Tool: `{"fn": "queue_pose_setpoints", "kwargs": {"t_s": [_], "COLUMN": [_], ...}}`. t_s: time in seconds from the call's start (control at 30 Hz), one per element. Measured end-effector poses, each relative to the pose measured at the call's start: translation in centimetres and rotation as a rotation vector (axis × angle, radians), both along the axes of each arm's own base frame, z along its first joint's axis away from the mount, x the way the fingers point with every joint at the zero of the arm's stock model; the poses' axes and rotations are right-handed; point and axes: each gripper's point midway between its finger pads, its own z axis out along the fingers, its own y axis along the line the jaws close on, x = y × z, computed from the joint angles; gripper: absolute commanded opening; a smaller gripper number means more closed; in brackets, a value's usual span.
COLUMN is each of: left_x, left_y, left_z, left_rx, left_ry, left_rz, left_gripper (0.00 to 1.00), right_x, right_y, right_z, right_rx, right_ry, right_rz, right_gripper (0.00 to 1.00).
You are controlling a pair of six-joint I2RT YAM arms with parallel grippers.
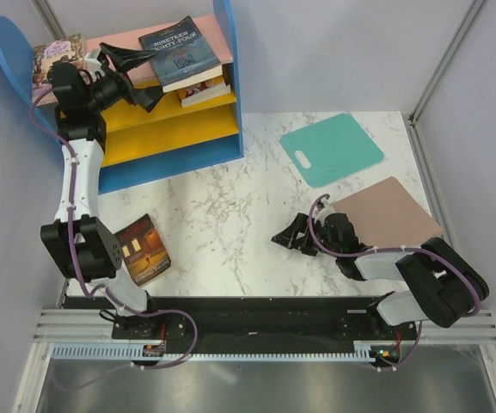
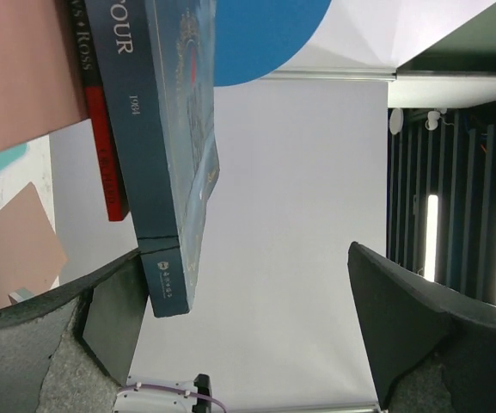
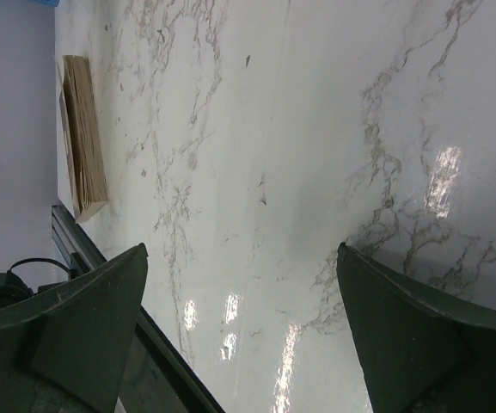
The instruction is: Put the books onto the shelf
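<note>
Book (image 1: 143, 249) on table (image 1: 230, 215) looks thick, light, stiff (lying flat): take it by an edge. Left gripper (image 1: 151, 79) and right gripper (image 1: 289, 239) gape wide, empty.

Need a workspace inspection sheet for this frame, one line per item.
Surface: white marble table.
Job's things: navy book stacked on red book on shelf; Roald Dahl book at its left end; brown-orange book on table.
Clutter: teal mat, pinkish-brown mat.
Claws: left claw open beside navy book; right claw open over table.
Cables: purple cables along both arms.
Surroundings: white walls.
</note>
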Motion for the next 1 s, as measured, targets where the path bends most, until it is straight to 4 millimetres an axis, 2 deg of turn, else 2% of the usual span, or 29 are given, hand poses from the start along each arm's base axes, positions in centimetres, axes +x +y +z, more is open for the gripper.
{"fn": "queue_pose_setpoints", "kwargs": {"t_s": [0.27, 0.57, 0.67, 0.7, 0.73, 0.77, 0.8, 0.9, 1.0], "left_x": [-0.1, -1.2, -1.7, -1.8, -2.0, -2.1, -2.2, -2.1, -2.0], "left_y": [0.2, -0.1, -0.1, -0.2, -0.2, -0.2, -0.2, -0.2, 0.0], "left_z": [-0.6, -2.3, -2.6, -2.7, -2.9, -3.0, -3.2, -3.9, -4.7], "left_rx": [-0.001, 0.045, 0.075, 0.084, 0.093, 0.1, 0.11, 0.145, 0.193], "left_ry": [-0.002, -0.025, -0.028, -0.031, -0.032, -0.033, -0.035, -0.04, -0.037], "left_rz": [-0.006, -0.004, 0.003, 0.005, 0.006, 0.007, 0.009, 0.019, 0.036], "left_gripper": [1.0, 1.0, 0.91, 0.79, 0.74, 0.61, 0.57, 0.54, 0.57], "right_x": [0.0, 0.0, 0.0, 0.0, 0.0, 0.0, 0.0, 0.0, 0.0], "right_y": [0.0, 0.0, 0.0, 0.0, 0.0, 0.0, 0.0, 0.0, 0.0], "right_z": [0.0, 0.0, 0.0, 0.0, 0.0, 0.0, 0.0, 0.0, 0.0], "right_rx": [0.0, -0.001, 0.0, 0.0, 0.0, 0.0, 0.0, 0.0, 0.0], "right_ry": [0.001, 0.001, 0.001, 0.001, 0.001, 0.001, 0.001, 0.001, 0.001], "right_rz": [0.0, 0.0, 0.0, 0.0, 0.0, 0.0, 0.0, 0.0, 0.0], "right_gripper": [0.98, 0.98, 0.98, 0.98, 0.98, 0.98, 0.98, 0.98, 0.98]}}
